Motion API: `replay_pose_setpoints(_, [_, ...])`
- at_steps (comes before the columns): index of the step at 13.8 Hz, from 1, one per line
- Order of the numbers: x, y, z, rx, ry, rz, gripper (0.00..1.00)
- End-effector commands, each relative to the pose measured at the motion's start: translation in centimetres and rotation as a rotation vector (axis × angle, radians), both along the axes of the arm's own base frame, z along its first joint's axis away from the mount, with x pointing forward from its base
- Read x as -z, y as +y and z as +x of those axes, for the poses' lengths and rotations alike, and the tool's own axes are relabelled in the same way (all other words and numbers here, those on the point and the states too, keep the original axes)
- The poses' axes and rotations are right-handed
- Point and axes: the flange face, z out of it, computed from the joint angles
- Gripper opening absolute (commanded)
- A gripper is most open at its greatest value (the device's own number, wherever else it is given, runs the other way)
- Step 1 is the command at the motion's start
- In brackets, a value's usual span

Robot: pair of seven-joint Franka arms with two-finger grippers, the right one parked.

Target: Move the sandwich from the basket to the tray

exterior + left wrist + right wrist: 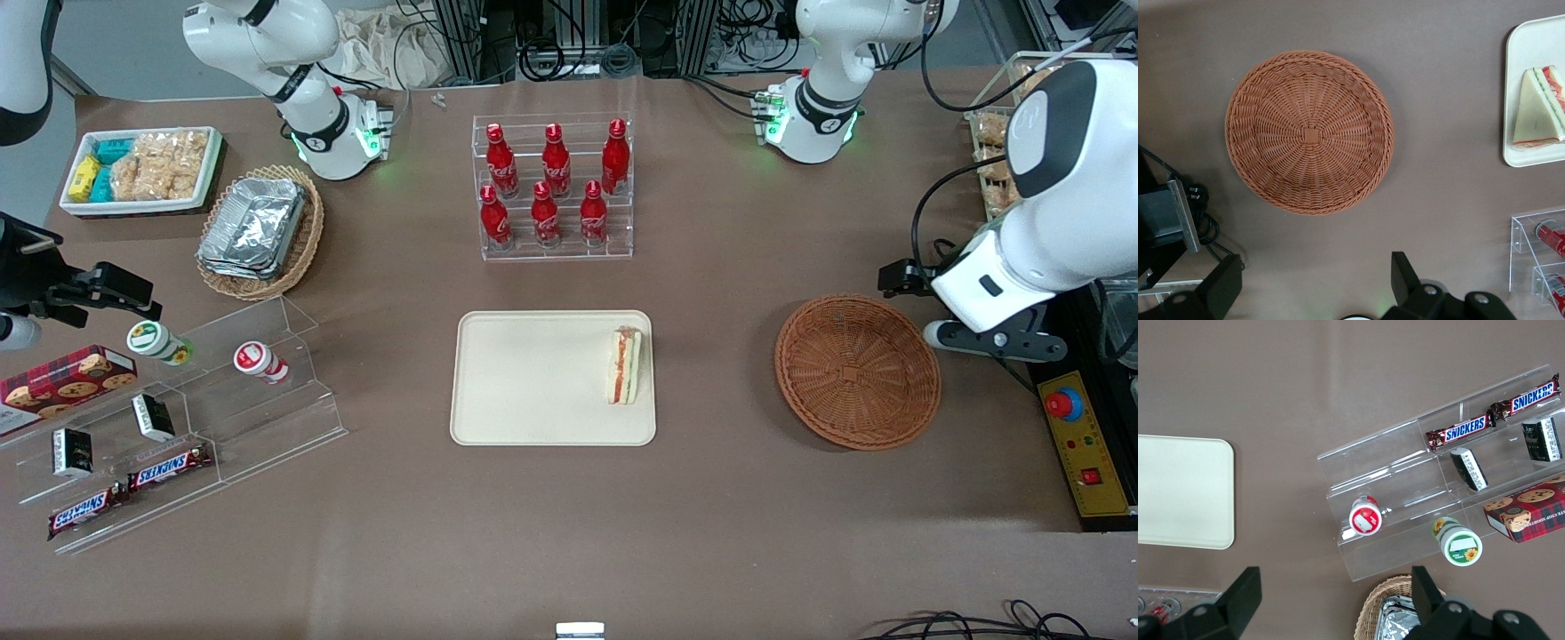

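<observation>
The sandwich [625, 365], a white-bread wedge with red and green filling, lies on the cream tray [533, 382] near the edge closest to the basket. In the left wrist view the sandwich [1538, 110] rests on a corner of the tray [1531, 47]. The round reddish-brown basket [858, 372] holds nothing; it shows whole in the left wrist view [1310, 133]. My gripper [1315, 288] hangs open above bare table, a little farther from the front camera than the basket, with nothing between its fingers. In the front view the gripper [902, 277] is partly hidden by the arm.
A clear rack of red cola bottles [556, 187] stands farther from the front camera than the tray. Toward the parked arm's end are a tan basket of foil containers [258, 233], a white snack box [142, 169] and a clear shelf of snacks [178, 427]. A control box [1080, 444] sits beside the basket.
</observation>
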Motion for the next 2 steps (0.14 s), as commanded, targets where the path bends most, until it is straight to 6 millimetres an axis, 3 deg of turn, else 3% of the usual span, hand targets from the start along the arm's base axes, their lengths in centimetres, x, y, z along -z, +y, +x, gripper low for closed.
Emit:
replay_pose_setpoints(1, [-0.73,0.61,-0.11,0.032,-0.015,0.010,1.00])
replay_pose_setpoints(2, [-1.14,0.59,0.02,0.056,-0.023,0.003,1.00])
